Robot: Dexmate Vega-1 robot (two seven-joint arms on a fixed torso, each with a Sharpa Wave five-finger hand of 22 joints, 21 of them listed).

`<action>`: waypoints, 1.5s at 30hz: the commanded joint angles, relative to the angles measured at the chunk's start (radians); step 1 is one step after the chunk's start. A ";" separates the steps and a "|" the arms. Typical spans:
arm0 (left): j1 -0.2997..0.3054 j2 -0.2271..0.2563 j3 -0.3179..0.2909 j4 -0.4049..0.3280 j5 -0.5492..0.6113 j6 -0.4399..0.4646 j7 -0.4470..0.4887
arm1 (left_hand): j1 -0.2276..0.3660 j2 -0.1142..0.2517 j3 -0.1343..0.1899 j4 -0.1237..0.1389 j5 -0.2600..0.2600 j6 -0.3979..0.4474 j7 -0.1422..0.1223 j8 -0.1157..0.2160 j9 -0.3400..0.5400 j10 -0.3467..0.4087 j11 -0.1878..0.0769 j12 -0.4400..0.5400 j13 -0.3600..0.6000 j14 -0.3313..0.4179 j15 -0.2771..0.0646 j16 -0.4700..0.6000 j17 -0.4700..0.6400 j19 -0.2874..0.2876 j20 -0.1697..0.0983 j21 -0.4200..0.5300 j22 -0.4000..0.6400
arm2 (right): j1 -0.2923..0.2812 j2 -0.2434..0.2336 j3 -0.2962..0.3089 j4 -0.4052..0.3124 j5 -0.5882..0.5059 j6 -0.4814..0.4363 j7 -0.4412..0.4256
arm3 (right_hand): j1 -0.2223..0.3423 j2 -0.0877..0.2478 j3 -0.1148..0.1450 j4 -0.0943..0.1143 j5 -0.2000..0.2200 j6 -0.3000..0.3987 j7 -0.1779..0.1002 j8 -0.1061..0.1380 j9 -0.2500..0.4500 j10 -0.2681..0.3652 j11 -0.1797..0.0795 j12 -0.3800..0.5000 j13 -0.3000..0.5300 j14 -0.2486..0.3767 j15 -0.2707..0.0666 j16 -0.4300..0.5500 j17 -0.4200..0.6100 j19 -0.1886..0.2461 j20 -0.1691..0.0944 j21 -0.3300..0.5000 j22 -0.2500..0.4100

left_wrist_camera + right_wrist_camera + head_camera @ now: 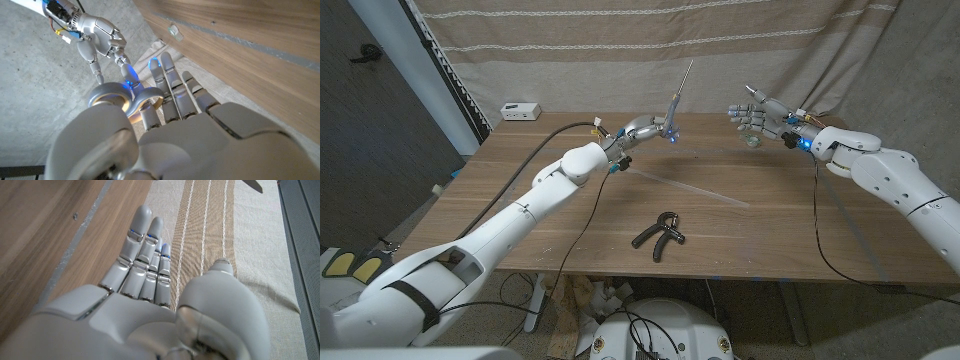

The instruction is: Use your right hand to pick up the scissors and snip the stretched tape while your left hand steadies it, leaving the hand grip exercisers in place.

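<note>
Oddly, left hand (642, 130), not right, gripped scissors (677, 103), blades pointing up above table's (520, 180) far half; loops sat in its fingers. Right hand (757, 117) hovered apart, fingers spread, holding nothing. Tape (695, 189) lay slack along wood; grip exerciser (659, 231) sat near front edge. Risks: handover fumble could drop scissors; unsteadied tape could fold rather than cut; upturned blades could catch curtain (620, 50).

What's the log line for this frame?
left hand: holds scissors, blades up | right hand: open, raised | grip exerciser: on table
</note>
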 commanded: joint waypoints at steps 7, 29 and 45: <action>-0.008 -0.043 -0.003 0.098 -0.179 -0.051 -0.130 | 0.015 0.041 0.082 0.123 -0.014 -0.071 0.001 0.000 0.018 0.190 -0.178 0.001 -0.025 0.005 -0.141 -0.005 0.006 0.010 -0.078 0.011 0.003 | 0.005 0.005 -0.011 -0.004 -0.002 -0.011 -0.008 | -0.009 0.006 -0.001 0.003 0.006 -0.006 -0.002 0.000 0.001 0.001 0.007 -0.001 -0.003 -0.046 -0.045 0.000 0.000 0.005 -0.080 -0.007 0.002; -0.050 -0.038 0.025 0.137 -0.163 -0.057 -0.196 | -0.167 0.046 0.089 0.185 -0.016 -0.192 -0.035 0.080 0.150 -0.194 -0.183 -0.246 -0.153 -0.301 -0.133 -0.023 -0.054 -0.045 -0.062 0.007 -0.002 | 0.007 -0.002 -0.010 -0.009 -0.004 -0.019 -0.009 | -0.009 0.009 0.000 -0.004 0.010 -0.008 -0.002 0.001 0.000 0.003 0.006 -0.002 -0.009 -0.048 -0.045 -0.002 -0.001 0.008 -0.079 -0.020 0.003; -0.044 -0.045 0.034 0.143 -0.080 -0.116 -0.119 | 0.049 0.063 -0.032 -0.005 -0.021 0.088 0.025 0.059 -0.225 -0.417 -0.181 -0.097 0.343 -0.382 -0.137 0.347 0.489 -0.075 -0.045 -0.009 -0.001 | 0.010 -0.008 -0.010 -0.014 -0.003 -0.029 -0.012 | -0.009 0.010 0.001 -0.008 0.012 -0.006 -0.003 0.002 -0.001 0.004 0.007 -0.004 -0.013 -0.050 -0.043 -0.003 -0.001 0.006 -0.076 -0.030 0.003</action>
